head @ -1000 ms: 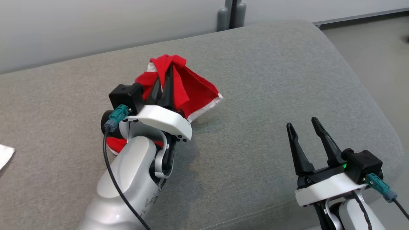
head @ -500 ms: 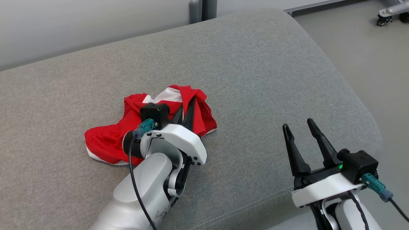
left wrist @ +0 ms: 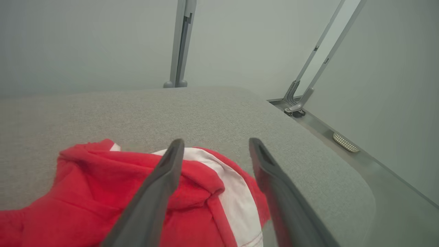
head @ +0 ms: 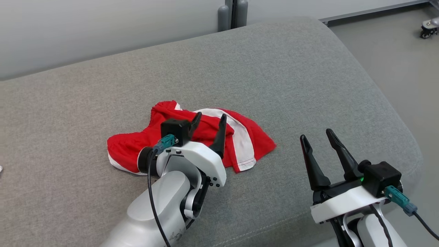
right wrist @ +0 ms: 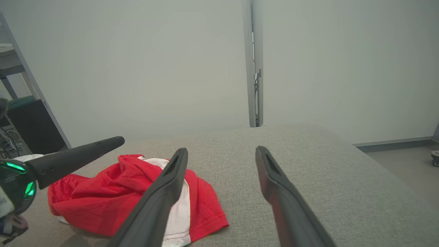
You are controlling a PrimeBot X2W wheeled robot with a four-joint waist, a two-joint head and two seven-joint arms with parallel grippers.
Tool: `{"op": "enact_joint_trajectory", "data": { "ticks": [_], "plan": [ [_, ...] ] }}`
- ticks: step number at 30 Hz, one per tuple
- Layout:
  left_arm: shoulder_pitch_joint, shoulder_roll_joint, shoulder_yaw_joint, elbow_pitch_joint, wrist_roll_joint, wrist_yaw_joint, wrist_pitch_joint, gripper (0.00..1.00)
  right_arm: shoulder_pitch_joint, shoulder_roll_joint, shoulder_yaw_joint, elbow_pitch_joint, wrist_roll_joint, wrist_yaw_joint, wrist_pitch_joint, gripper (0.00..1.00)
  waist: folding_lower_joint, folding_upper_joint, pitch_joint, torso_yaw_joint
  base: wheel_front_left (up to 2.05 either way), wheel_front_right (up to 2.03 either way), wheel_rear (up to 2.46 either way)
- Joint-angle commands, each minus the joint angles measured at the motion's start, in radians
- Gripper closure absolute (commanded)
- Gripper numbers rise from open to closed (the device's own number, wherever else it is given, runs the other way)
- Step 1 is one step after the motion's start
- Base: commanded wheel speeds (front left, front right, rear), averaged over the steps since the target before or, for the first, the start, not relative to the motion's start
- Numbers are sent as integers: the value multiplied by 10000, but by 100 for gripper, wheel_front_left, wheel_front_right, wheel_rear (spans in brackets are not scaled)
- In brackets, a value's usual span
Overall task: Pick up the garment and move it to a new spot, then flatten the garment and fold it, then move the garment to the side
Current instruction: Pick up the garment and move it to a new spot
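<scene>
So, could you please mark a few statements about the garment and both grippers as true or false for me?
The rumpled red-and-white fabric garment lies on the grey upholstered cushion. True.
The left gripper is clamped shut on the garment. False: its jaws stand open over it, gripping nothing.
The right gripper is open and apart from the garment. True.
The garment is folded into a neat flat rectangle. False: it lies rumpled and unfolded.

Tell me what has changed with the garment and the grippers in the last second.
The left gripper lowered the garment onto the cushion, then opened and let it go; it lies crumpled. The right gripper stayed open, apart from the garment.
</scene>
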Motion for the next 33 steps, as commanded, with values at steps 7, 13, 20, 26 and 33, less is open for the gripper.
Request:
{"op": "enact_joint_trajectory", "data": {
  "ticks": [7, 13, 20, 26, 33],
  "plan": [
    [-153, 91, 1567, -1426, 1768, 279, -59, 0, -62, -140, 99, -319, 20, 14, -118, 0, 0, -1, -252, 687, 0, 0, 0],
    [883, 109, 3445, -2728, 3723, 116, -59, 0, -23, -286, 167, -476, 1, 14, -118, 0, 0, -1, -398, 1491, 0, 0, 0],
    [2311, 161, 5204, -4040, 5466, -123, -59, 0, 167, -283, 163, -479, 178, 14, -118, 0, 0, -1, -708, 2474, 0, 0, 0],
    [3566, 153, 6285, -4518, 6073, -417, -59, 0, 481, -208, 44, -367, 134, 14, -118, 0, 0, -1, -1108, 3127, 0, 0, 0],
    [4867, 120, 7249, -4694, 6310, -1010, -59, 0, 1043, -87, -54, -302, 100, 14, -118, 0, 0, -1, -1475, 3719, 0, 0, 0]
  ]
}}
